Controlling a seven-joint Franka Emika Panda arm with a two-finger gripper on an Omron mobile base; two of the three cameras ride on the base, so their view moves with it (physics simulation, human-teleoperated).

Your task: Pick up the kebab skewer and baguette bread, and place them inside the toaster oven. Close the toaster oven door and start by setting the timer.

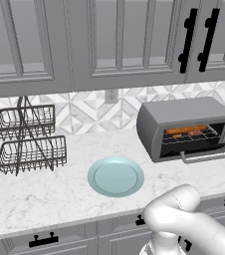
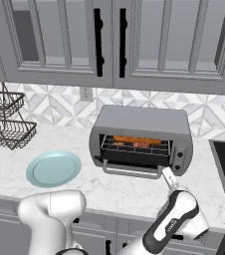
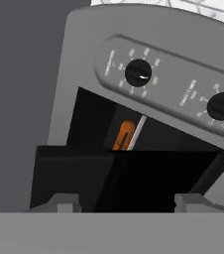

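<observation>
Left base view is showing the toaster oven (image 1: 184, 122) sitting on the table (image 1: 45, 194) right of a pale blue plate (image 1: 115, 176), its door (image 1: 204, 155) hanging partly open, the baguette bread (image 1: 183, 130) and kebab skewer (image 1: 196, 133) lying on its rack. Right base view is showing my gripper (image 2: 169, 180) reaching toward the door's right end. Hand view is looking at two dark knobs (image 3: 138, 73); I cannot tell how my fingers (image 3: 64, 202) are standing.
</observation>
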